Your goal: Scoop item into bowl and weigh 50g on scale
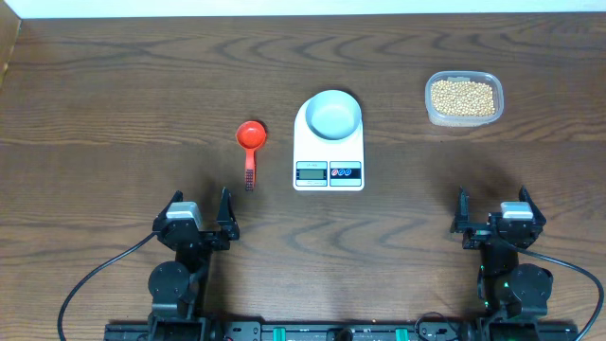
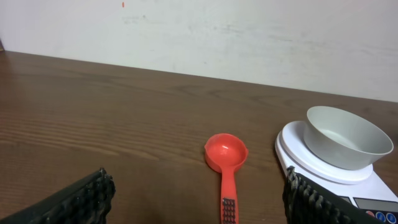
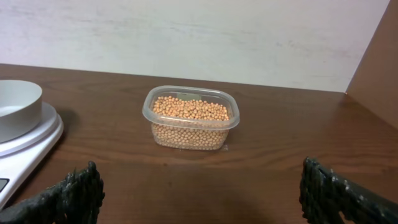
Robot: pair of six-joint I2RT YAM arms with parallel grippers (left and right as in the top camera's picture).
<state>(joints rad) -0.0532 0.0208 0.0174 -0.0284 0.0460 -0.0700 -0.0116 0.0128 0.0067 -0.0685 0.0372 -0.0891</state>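
On a wooden table (image 1: 114,95), rolling loose beans (image 1: 463,97) likely need the stiff scoop (image 1: 251,135), held by its handle (image 1: 250,172); left gripper (image 1: 201,210) and right gripper (image 1: 493,208) gape empty.

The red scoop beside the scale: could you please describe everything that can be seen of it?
The red scoop looks like glossy plastic: a round, shallow cup and a straight, narrow handle whose end carries a darker ribbed patch. It lies flat on the wooden table, cup facing up and empty, handle pointing back toward the robot. It sits left of the scale, clear of it, and nothing but the table touches it.
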